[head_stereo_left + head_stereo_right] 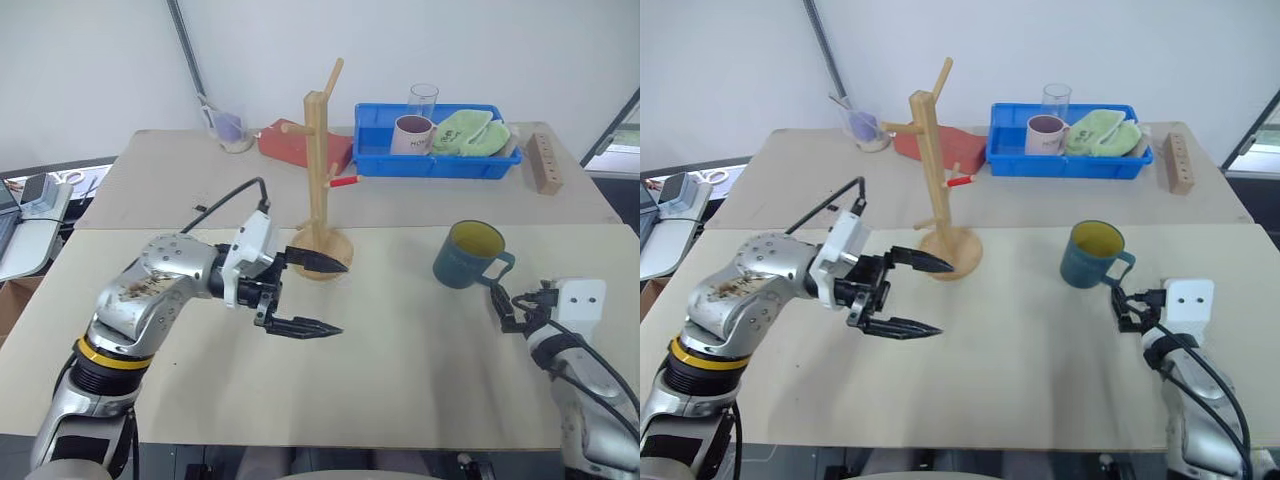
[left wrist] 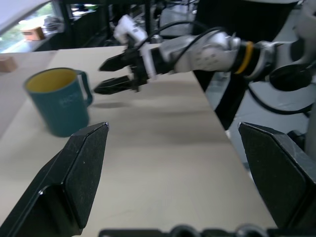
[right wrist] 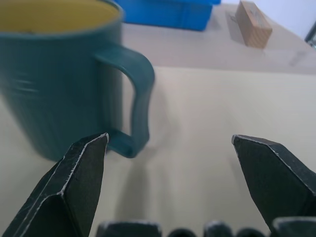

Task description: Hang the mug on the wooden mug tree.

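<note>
Pale tabletop (image 1: 400, 350) fills my view, two beige boards butted together with a white wall behind. On the near board, toward my right, I see the mug (image 1: 468, 254) standing upright, teal outside and yellow inside, its loop handle turned to the right and toward me. My right gripper (image 1: 510, 305) sits low over the table just on the near side of that handle, apart from it. In the right wrist view the fingers (image 3: 79, 182) are spread wide with nothing between them; the mug (image 3: 59, 74) stands just beyond the finger on its own side, and the handle points into the gap ahead of the tips, not yet between them.

My left gripper (image 1: 312, 295) hangs over the middle of the near board, pointing across toward the mug, its two black fingers parted and empty. Its upper finger overlaps the round base of the wooden mug tree (image 1: 320, 170) in the head views; I cannot tell whether it touches. That tree stands upright at the seam of the two boards, well to the left of the mug.

On the far board I see a blue tray (image 1: 437, 160) holding a pinkish-white mug (image 1: 411, 134), a clear glass (image 1: 423, 99) and a green cloth (image 1: 470, 132), with a short wooden block (image 1: 544, 162) to its right.
</note>
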`<state>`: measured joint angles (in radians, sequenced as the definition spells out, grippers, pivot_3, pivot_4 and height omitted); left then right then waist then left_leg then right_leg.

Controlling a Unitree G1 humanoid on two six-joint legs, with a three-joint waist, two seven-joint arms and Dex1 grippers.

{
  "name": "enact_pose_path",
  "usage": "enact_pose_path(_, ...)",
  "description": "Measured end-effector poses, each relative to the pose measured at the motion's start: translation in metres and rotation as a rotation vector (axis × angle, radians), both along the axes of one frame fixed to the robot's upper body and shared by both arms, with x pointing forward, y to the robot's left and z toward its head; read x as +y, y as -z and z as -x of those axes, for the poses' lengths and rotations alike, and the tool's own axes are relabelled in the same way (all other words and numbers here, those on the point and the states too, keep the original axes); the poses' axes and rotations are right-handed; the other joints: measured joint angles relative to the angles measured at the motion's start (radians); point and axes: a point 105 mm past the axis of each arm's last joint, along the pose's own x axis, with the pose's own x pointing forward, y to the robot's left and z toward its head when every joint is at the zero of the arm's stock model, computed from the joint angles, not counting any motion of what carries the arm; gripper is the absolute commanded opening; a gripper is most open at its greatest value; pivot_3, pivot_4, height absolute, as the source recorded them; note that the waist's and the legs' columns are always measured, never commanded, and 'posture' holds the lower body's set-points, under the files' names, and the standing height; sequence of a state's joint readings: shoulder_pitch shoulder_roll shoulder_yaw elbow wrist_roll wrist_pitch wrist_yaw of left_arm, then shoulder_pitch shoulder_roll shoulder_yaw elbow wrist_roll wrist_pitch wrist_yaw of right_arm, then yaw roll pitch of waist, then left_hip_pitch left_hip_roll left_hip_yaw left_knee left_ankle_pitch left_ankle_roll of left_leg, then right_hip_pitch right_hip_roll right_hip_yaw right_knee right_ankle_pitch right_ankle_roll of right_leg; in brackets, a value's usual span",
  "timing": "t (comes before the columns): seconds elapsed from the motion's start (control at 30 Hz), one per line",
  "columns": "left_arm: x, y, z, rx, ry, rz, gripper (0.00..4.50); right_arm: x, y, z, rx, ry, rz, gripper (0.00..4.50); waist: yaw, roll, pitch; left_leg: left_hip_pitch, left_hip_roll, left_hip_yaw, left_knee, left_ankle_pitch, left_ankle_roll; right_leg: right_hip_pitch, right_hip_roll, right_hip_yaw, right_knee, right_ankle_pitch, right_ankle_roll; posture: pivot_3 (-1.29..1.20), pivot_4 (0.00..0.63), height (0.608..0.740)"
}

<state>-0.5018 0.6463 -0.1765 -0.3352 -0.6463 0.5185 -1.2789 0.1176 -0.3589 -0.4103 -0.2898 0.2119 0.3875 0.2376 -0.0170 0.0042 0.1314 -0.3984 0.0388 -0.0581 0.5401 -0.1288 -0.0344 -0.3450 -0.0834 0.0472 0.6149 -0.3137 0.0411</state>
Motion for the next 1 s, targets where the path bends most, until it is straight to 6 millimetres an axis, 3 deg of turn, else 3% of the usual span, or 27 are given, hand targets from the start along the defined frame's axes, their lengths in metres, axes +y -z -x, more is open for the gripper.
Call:
enact_pose_path(0.53, -0.002, 0.001, -0.005, -0.029, -0.012, -0.009, 4.5, -0.002, 0.003, -0.025, -0.011, 0.02, -0.055, 4.45, -0.005, 0.001, -0.001, 0.005, 0.007, 0.0, 0.0, 0.0, 0.001, 0.007, 0.022, 0.025, -0.002, 0.0, -0.001, 0.0, 0.15, 0.734)
enact_pose_path(0.57, -0.002, 0.002, -0.006, -0.031, -0.014, -0.012, 4.5, 0.0, 0.004, -0.027, -0.011, 0.015, -0.062, 3.92, -0.006, 0.001, -0.001, 0.005, 0.007, 0.0, 0.001, 0.0, 0.001, 0.007, 0.023, 0.026, -0.002, 0.0, -0.001, 0.0, 0.15, 0.734)
enact_pose_path(0.93, -0.002, 0.003, -0.008, -0.038, -0.03, -0.023, 4.5, 0.011, 0.017, -0.037, 0.035, -0.014, -0.14, 0.22, -0.008, 0.001, -0.001, 0.005, 0.008, 0.0, 0.0, 0.0, 0.001, 0.007, 0.024, 0.026, -0.002, 0.0, -0.001, 0.0, 0.15, 0.734)
enact_pose_path(1.0, -0.001, 0.003, -0.009, -0.038, -0.041, -0.023, 4.5, 0.013, 0.017, -0.038, 0.038, -0.023, -0.138, 0.03, -0.009, 0.001, -0.001, 0.005, 0.008, 0.0, 0.0, 0.0, 0.001, 0.007, 0.024, 0.026, -0.002, 0.0, -0.001, 0.0, 0.15, 0.734)
